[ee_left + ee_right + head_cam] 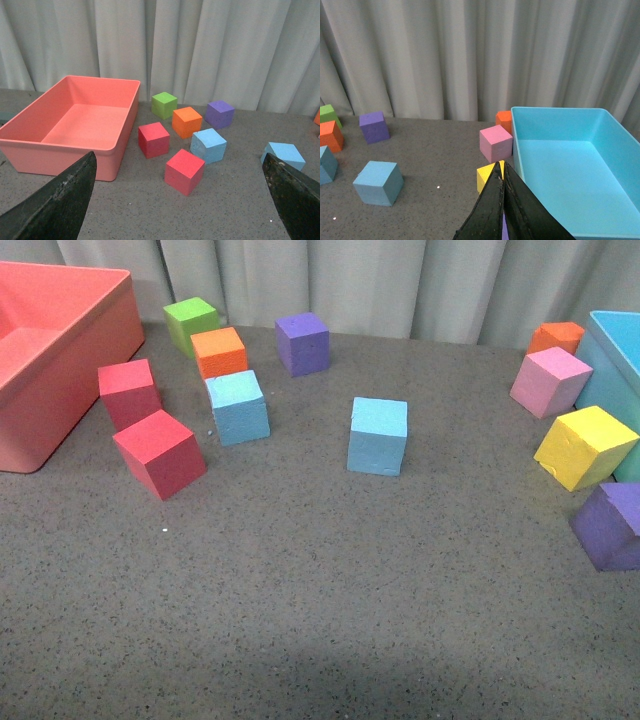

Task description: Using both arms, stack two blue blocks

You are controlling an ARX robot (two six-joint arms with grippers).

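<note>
Two sky-blue blocks sit apart on the grey table. One blue block (237,407) lies left of centre beside an orange cube; the other blue block (378,435) stands alone near the middle. Both show in the left wrist view, the first (208,145) and the second (283,155); the right wrist view shows the middle one (378,183) and an edge of the other (326,165). Neither arm shows in the front view. My left gripper (180,200) is open and empty, well short of the blocks. My right gripper (501,172) is shut and empty, well short of a yellow cube.
A coral bin (60,350) stands at the left, a teal bin (565,170) at the right. Two red cubes (160,453), a green, an orange (219,351) and a purple cube (302,343) crowd the left blue block. Pink, yellow (585,446), orange and purple cubes lie at the right.
</note>
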